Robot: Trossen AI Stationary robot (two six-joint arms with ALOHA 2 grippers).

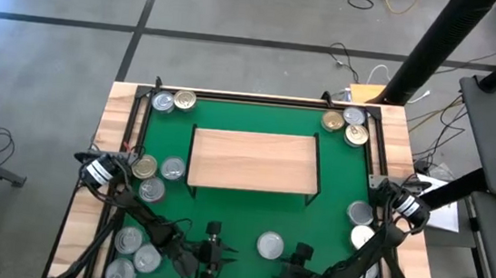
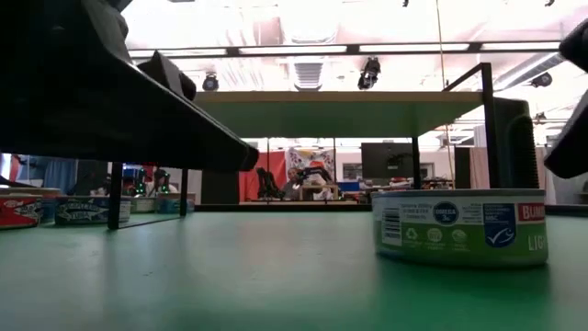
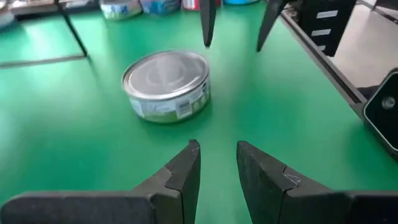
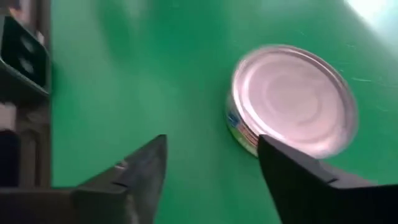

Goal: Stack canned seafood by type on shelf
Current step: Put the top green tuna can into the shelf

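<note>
Shelf (image 1: 253, 160) stands bare at mat centre, so stacking has yet to begin. Tins sit in clusters around it; one silver tin (image 1: 271, 245) lies at 6 o'clock between both grippers. Right gripper (image 1: 293, 269), fingers apart and empty, should centre over that tin before closing. Left gripper (image 1: 210, 256) moves beside it, fingers narrowly apart.
</note>
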